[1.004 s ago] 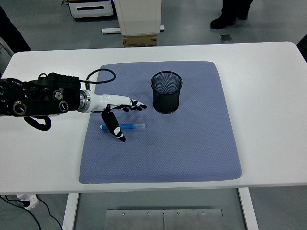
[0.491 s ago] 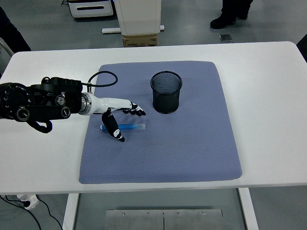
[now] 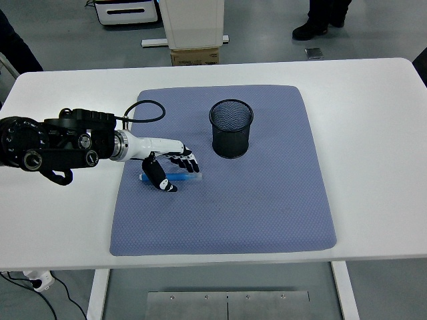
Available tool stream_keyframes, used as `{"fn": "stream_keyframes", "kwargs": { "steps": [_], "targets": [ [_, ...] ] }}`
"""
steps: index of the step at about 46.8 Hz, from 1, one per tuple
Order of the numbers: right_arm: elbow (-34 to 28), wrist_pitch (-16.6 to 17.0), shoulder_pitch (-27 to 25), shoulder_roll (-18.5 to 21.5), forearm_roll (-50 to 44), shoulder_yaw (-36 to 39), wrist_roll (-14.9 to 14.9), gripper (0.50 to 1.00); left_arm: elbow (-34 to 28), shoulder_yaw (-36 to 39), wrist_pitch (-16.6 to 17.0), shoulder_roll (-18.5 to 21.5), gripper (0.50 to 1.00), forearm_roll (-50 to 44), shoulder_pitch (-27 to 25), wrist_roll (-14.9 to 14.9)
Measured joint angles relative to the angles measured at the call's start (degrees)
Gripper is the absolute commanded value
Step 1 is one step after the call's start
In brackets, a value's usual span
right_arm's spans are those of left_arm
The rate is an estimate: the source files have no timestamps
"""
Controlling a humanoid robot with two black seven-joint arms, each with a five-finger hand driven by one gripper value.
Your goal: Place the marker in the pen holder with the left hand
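Note:
A blue marker lies flat on the blue-grey mat, left of the middle. My left hand reaches in from the left and sits low over the marker. Its fingers curve down on the far side and the thumb is on the near side, straddling the marker, which still rests on the mat. The black mesh pen holder stands upright on the mat, up and to the right of the hand, with nothing visible inside. The right arm is out of view.
The mat covers the middle of the white table. A black cable loops above the left wrist. Beyond the far edge stand a cardboard box and a person's shoes.
The left hand has dropped and shifted slightly right onto the marker. Its fingers, stretched out level before, now curl down around the marker. The marker has not moved.

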Motion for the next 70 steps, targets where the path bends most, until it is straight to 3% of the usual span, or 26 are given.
{"fn": "stream_keyframes", "kwargs": {
  "steps": [23, 48, 70],
  "targets": [
    [-0.03, 0.00, 0.00, 0.00, 0.00, 0.00, 0.00, 1.000, 0.10, 0.02, 0.24, 0.00, 0.637, 0.56, 0.06, -0.44],
    [0.00, 0.00, 0.00, 0.00, 0.00, 0.00, 0.00, 1.000, 0.12, -0.01, 1.95, -0.26, 0.645, 3.77, 0.95, -0.79],
    [-0.01, 0.00, 0.00, 0.00, 0.00, 0.00, 0.00, 1.000, 0.01, -0.03, 4.85, -0.73, 0.616, 6.12, 1.59, -0.83]
  ]
}}
